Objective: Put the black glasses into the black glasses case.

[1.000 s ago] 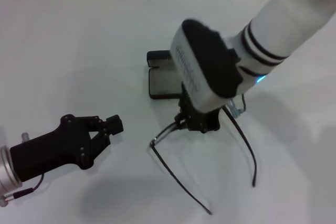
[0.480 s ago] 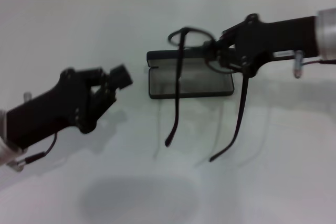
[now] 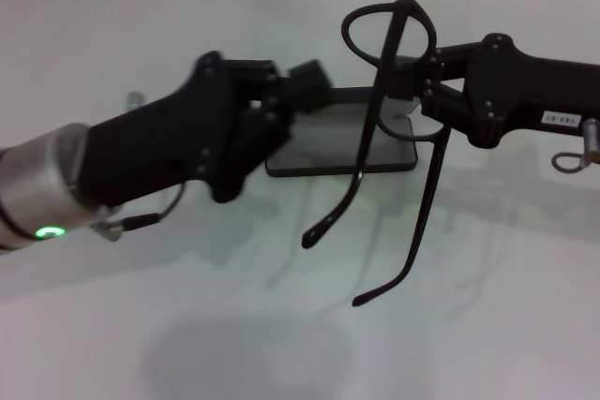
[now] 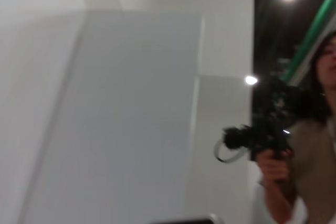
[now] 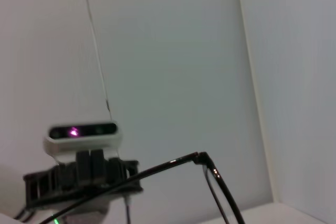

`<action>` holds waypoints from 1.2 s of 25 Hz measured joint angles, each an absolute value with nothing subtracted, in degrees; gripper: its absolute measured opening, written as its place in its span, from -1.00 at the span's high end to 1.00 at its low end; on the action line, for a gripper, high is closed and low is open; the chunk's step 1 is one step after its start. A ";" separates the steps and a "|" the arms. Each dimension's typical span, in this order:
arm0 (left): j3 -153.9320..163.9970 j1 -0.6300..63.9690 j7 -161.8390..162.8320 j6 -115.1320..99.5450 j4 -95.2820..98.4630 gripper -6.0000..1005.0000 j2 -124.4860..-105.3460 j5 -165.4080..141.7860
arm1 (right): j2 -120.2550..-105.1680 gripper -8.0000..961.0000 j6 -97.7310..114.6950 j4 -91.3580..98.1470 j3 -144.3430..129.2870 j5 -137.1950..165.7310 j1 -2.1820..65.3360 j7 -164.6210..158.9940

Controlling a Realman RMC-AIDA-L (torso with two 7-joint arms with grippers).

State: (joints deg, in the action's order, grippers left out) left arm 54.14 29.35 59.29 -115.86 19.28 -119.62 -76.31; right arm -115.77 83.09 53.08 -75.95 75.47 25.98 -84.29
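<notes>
My right gripper [image 3: 413,100] is shut on the black glasses [image 3: 388,33] and holds them in the air above the table. The front frame is uppermost, and both temple arms hang down and forward. Behind and beneath them, the black glasses case [image 3: 323,156] lies open on the white table, partly hidden. My left gripper [image 3: 298,83] is raised in front of the case's left end and covers that end. The right wrist view shows part of the glasses frame [image 5: 210,174] against a pale wall.
The white table [image 3: 487,306] spreads around the case. A wall seam runs along the back. In the right wrist view, the robot's left wrist camera [image 5: 81,132] shows behind the frame. A person with a camera [image 4: 273,135] stands in the left wrist view.
My left arm has risen and swung right, now covering the case's left end. The right gripper has carried the glasses much higher and to the right.
</notes>
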 joint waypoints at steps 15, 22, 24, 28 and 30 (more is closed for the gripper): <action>58.05 32.18 56.44 -110.21 11.93 0.91 -120.15 -75.38 | -115.81 0.75 86.05 48.80 -76.13 73.30 29.82 -81.18; 57.98 31.36 56.37 -108.19 10.90 0.91 -120.11 -74.15 | -115.92 0.74 86.62 47.01 -76.03 73.26 30.69 -80.80; 57.94 31.33 56.35 -107.81 10.90 0.91 -120.08 -74.14 | -115.92 0.74 86.56 46.83 -75.96 73.25 30.65 -80.76; 58.22 31.45 56.33 -109.66 11.47 0.91 -119.89 -74.33 | -115.90 0.74 85.69 46.16 -75.86 73.22 30.44 -80.53; 58.26 31.50 56.45 -111.67 11.95 0.91 -119.78 -74.37 | -115.82 0.74 85.38 45.30 -75.79 73.21 30.56 -80.40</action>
